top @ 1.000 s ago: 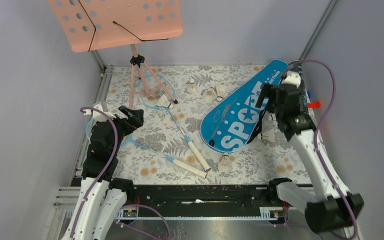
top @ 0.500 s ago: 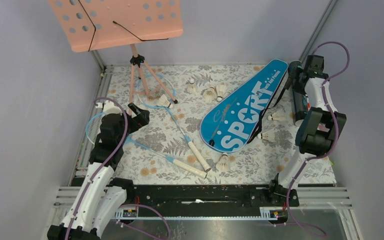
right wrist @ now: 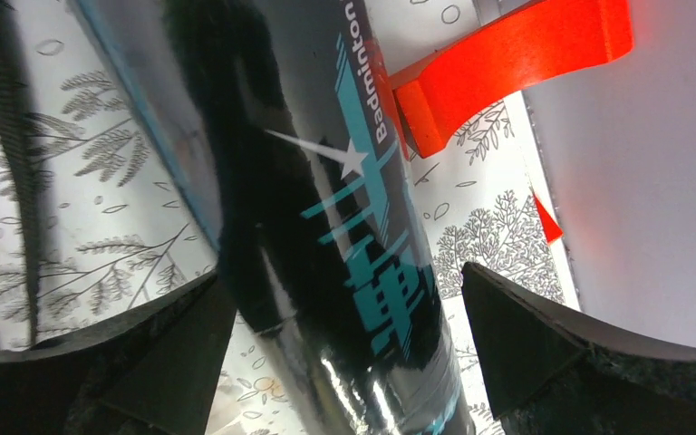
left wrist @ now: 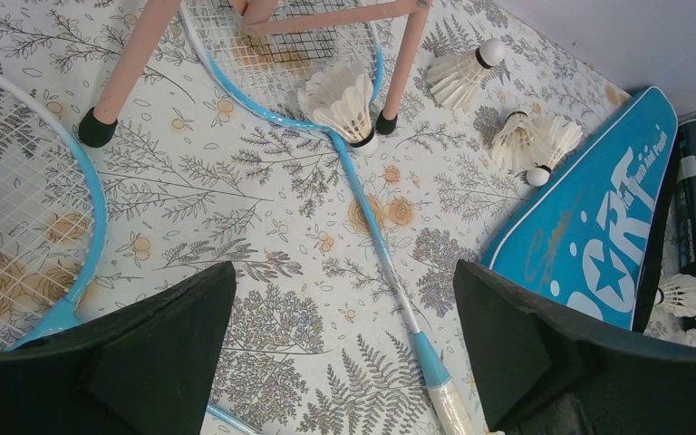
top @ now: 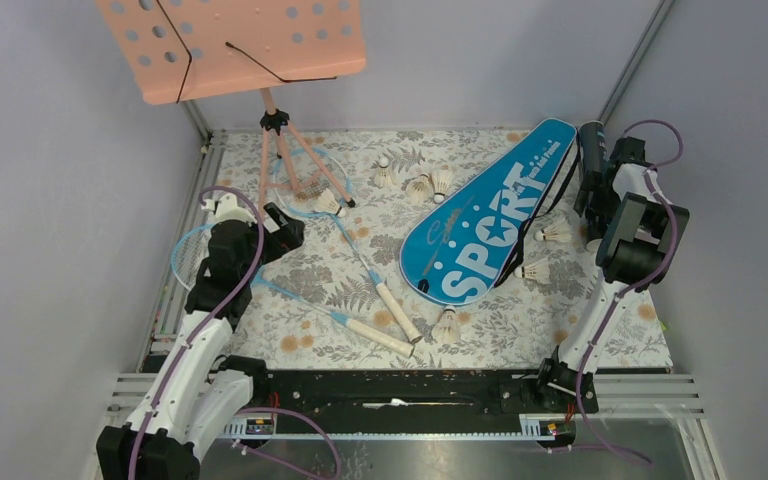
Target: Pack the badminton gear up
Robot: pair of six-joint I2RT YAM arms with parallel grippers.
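Note:
The dark tube (top: 589, 160) lies at the far right beside the blue SPORT bag (top: 490, 215). My right gripper (top: 596, 192) is open; in the right wrist view its jaws (right wrist: 342, 276) straddle the tube (right wrist: 344, 208) with gaps on both sides. Two light-blue rackets lie left of centre, one head under the tripod (top: 305, 185) and one at the left edge (top: 192, 255). My left gripper (top: 278, 228) is open and empty above the mat (left wrist: 344, 272), near the first racket's shaft (left wrist: 372, 227). Several shuttlecocks (top: 420, 187) lie scattered, one on that racket's head (left wrist: 340, 100).
The pink music stand (top: 230, 45) stands at the back left, its tripod legs (left wrist: 131, 59) over one racket head. A red piece (right wrist: 507, 63) lies by the right wall beside the tube. Two shuttlecocks (top: 557, 232) lie between bag and right arm. Walls enclose the mat.
The right arm swung out to the right wall and brought its open gripper down around the tube. The left gripper shifted slightly forward and to the right.

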